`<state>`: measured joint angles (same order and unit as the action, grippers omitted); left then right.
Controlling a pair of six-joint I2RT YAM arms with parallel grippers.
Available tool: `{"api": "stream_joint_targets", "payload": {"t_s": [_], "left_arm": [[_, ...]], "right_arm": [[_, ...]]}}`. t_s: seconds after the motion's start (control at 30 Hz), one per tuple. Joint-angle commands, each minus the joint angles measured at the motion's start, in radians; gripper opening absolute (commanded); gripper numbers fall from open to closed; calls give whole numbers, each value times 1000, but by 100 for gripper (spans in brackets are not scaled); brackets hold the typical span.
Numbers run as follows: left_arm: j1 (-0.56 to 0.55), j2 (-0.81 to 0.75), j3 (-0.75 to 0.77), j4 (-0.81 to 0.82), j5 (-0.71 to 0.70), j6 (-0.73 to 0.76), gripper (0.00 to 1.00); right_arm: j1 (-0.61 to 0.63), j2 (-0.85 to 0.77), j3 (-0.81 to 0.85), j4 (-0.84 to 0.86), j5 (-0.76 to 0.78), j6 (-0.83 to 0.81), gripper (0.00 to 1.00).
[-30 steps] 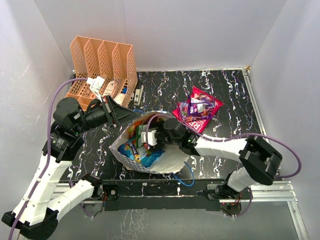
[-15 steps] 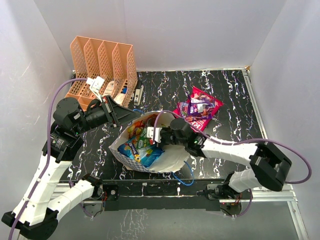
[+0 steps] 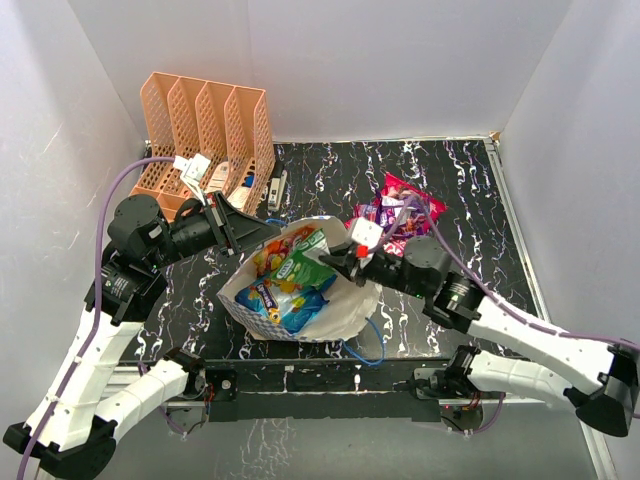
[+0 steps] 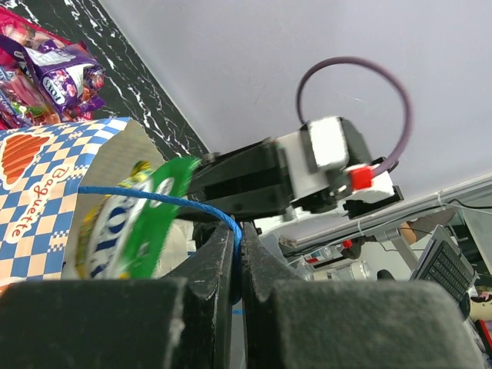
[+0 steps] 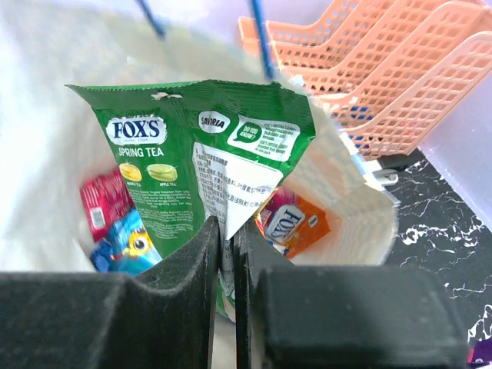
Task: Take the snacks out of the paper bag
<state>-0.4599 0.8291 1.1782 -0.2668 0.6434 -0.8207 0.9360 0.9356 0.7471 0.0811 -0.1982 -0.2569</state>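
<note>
My right gripper is pinched tight on the lower edge of a green pouch printed "FOX'S Spring Tea", holding it upright in the mouth of the paper bag, above the other snacks. My left gripper is squeezed on the bag's blue cord handle, the cord running out from between its fingers, at the bag's far left rim. Under the green pouch, inside the cream walls, lie an orange pouch, a red pouch and a blue pouch. Beyond the bag on the right, magenta and purple pouches lie overlapping on the black marbled table. Farther left, a peach file rack stands at the back wall.
</note>
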Motion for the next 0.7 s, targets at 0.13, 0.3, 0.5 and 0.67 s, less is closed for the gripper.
{"api": "stream_joint_targets", "payload": {"t_s": [0.13, 0.3, 0.5, 0.67], "left_arm": [[-2, -14, 9, 5, 2, 19, 0], [-2, -12, 4, 12, -1, 15, 0], [-2, -13, -5, 18, -2, 4, 0], [-2, -18, 3, 4, -1, 1, 0]], "right_arm": [[3, -58, 324, -230, 198, 307, 7], [3, -61, 488, -269, 380, 357, 7], [2, 16, 594, -212, 893, 299, 7], [-45, 152, 633, -208, 1134, 219, 7]]}}
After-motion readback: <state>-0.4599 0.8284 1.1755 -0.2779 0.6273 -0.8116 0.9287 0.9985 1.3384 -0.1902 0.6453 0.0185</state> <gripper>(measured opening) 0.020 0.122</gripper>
